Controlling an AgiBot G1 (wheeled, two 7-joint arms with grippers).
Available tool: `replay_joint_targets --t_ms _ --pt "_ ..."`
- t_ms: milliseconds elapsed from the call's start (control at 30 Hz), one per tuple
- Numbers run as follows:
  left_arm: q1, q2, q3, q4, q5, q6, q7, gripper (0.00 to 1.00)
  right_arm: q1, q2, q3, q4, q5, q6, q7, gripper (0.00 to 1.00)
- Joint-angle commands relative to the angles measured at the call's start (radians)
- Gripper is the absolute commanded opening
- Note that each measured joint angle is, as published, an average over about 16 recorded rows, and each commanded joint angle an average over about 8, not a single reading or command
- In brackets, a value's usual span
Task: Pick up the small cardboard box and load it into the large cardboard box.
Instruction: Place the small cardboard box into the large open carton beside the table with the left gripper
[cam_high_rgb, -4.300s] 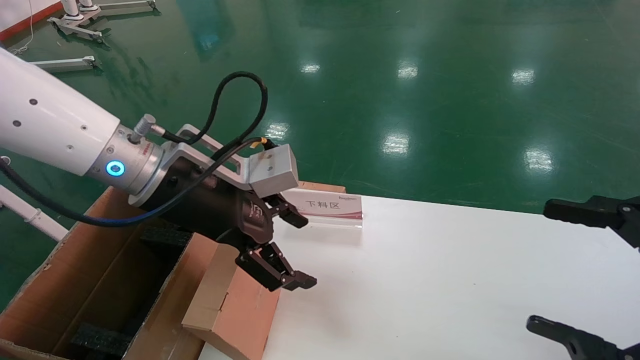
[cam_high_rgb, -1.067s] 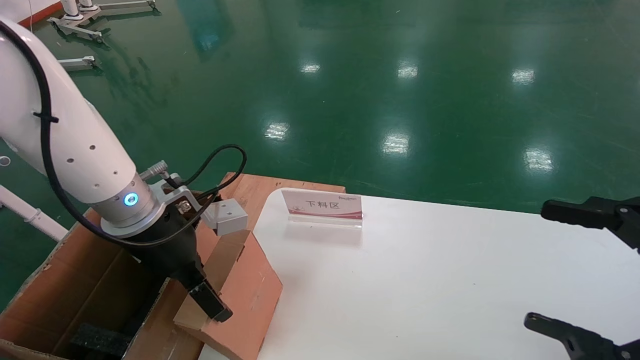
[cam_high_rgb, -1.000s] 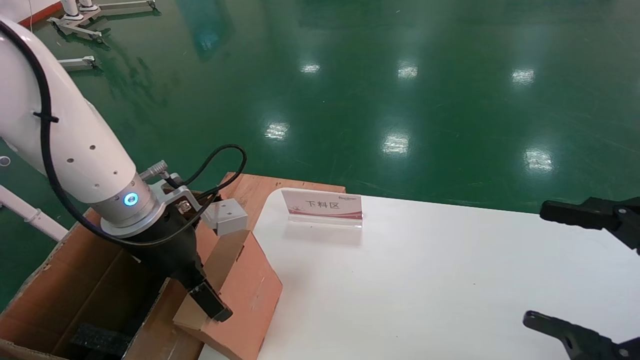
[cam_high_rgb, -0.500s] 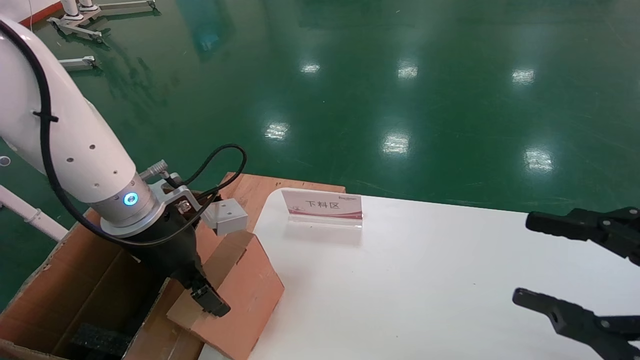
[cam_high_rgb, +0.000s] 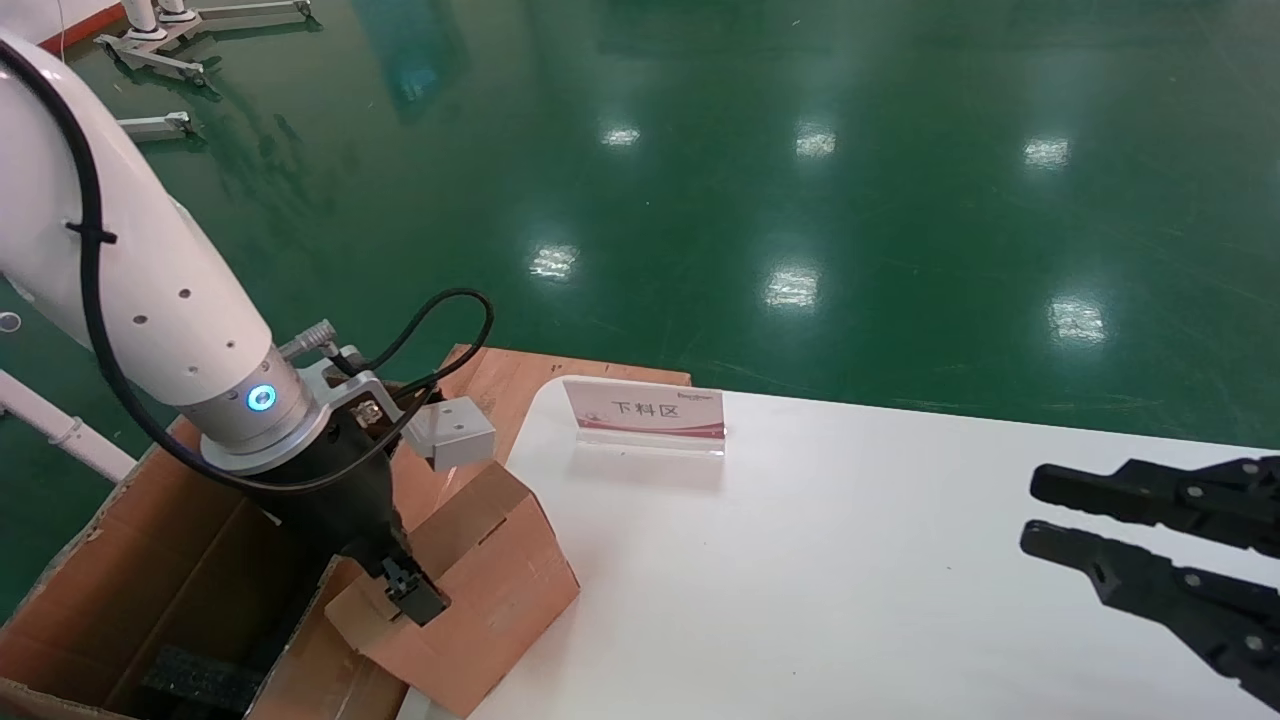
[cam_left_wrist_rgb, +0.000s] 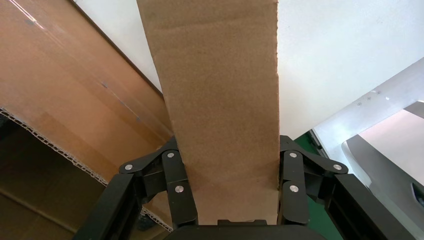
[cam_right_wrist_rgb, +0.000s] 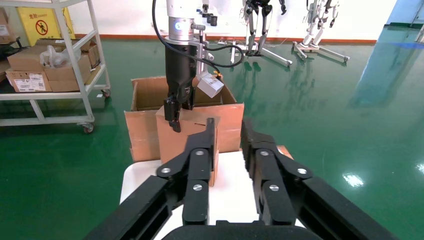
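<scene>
The small cardboard box (cam_high_rgb: 500, 570), reddish-brown with a paler tan side, is tilted at the white table's left edge. My left gripper (cam_high_rgb: 400, 592) is shut on its tan end; in the left wrist view the fingers (cam_left_wrist_rgb: 175, 190) press both sides of the box (cam_left_wrist_rgb: 220, 90). The box leans against the flap of the large cardboard box (cam_high_rgb: 150, 560), which stands open below to the left with black foam (cam_high_rgb: 200, 680) inside. My right gripper (cam_high_rgb: 1035, 512) hovers empty over the table's right side, its fingers a narrow gap apart (cam_right_wrist_rgb: 227, 127). It looks at the small box (cam_right_wrist_rgb: 175, 140).
A pink and white sign stand (cam_high_rgb: 645, 410) stands at the back of the white table (cam_high_rgb: 800, 560). Green floor lies beyond. The right wrist view shows a shelf cart with cartons (cam_right_wrist_rgb: 50, 65) behind the large box (cam_right_wrist_rgb: 142, 127).
My left gripper has come down and closed on the small box's tan end, turning the box a little. My right gripper has stayed in place and its fingers have drawn close together.
</scene>
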Motion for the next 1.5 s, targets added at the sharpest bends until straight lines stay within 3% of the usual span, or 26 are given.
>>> replay_joint_targets --t_ms 33,333,667,933,1200,1500 --pt "0.002 0.002 0.001 0.002 0.002 0.000 0.000 0.00 0.000 0.000 0.000 0.000 0.000 0.000 0.000 0.00" --pt "-0.063 -0.021 -0.043 0.014 -0.055 0.020 0.024 0.00 0.000 0.000 -0.001 -0.001 0.000 0.000 0.000 0.00" --pt "-0.269 -0.072 -0.128 0.040 -0.077 0.080 0.021 0.00 0.001 0.000 -0.001 -0.001 0.001 0.000 -0.001 0.00" --pt "-0.464 -0.066 -0.118 0.119 -0.056 0.170 0.026 0.00 0.001 0.000 -0.002 -0.001 0.001 0.000 -0.001 1.00" --pt "-0.633 -0.061 0.012 0.210 -0.068 0.181 0.103 0.00 0.001 0.001 -0.002 -0.001 0.001 0.000 -0.001 1.00" --pt "-0.734 -0.081 0.115 0.309 0.043 0.239 0.228 0.00 0.001 0.001 -0.003 -0.001 0.002 0.001 -0.002 1.00"
